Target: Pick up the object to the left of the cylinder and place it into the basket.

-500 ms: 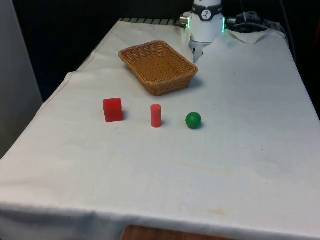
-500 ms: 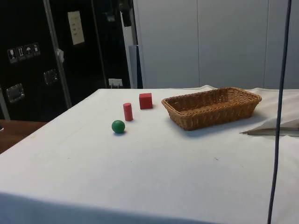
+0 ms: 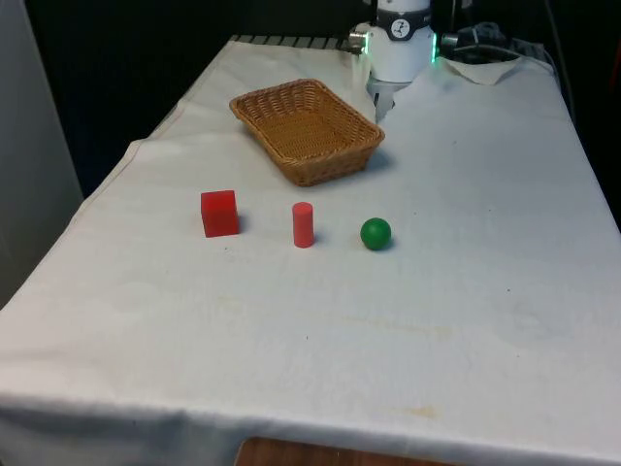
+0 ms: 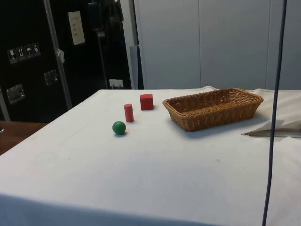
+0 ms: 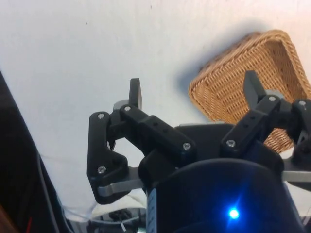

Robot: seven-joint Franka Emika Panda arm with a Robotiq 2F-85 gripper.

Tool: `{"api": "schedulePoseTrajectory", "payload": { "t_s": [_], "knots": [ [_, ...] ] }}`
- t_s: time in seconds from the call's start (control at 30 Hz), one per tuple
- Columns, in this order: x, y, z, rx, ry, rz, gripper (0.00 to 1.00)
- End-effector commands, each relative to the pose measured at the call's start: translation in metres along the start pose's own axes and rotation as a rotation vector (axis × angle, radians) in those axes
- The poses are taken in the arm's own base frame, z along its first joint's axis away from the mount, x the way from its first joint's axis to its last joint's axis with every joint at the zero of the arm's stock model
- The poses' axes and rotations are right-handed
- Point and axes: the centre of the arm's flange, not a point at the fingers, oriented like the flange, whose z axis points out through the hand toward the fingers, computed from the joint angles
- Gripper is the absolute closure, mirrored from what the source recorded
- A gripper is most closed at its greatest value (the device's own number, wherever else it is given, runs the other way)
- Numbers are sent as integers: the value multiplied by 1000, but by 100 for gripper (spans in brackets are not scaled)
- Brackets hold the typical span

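On the worktop [image 3: 466, 291], under a white cloth, three small things in a row, well apart from each other. Going from the front view's left to its right: first a red cube [image 3: 219, 213], sitting flat on the cloth, to the left of the cylinder. Next, a red cylinder [image 3: 303, 224], standing upright, in the middle of the row. Then a green ball [image 3: 375, 233], last in the row. Nothing touching any of the three.

Behind the row, farther back on the worktop, a brown woven basket [image 3: 335, 150], turned at a slant, with nothing seen inside. Just past the basket's far right corner, the white base of the arm [image 3: 400, 44].

From the side view, same things seen another way: green ball [image 4: 119, 127] nearest, red cylinder [image 4: 128, 112] behind it, red cube [image 4: 146, 101] farther back, and the basket [image 4: 202, 117] off to the right of them, sitting apart from all three.

Up high in the wrist view, the black jaws [image 5: 194, 94] spread wide and released, holding nothing. One finger [image 5: 135, 93] over bare white cloth, the other finger over the edge of the basket [image 5: 272, 53] far below. Jaws well above the worktop and far from the red cube.
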Motion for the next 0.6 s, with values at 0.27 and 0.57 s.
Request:
{"api": "schedulePoseTrajectory", "payload": {
  "t_s": [0.27, 0.57],
  "knots": [
    [6, -5, 24, -19, 44, -2, 0],
    [7, -6, 47, -23, 66, -14, 0]
  ]
}}
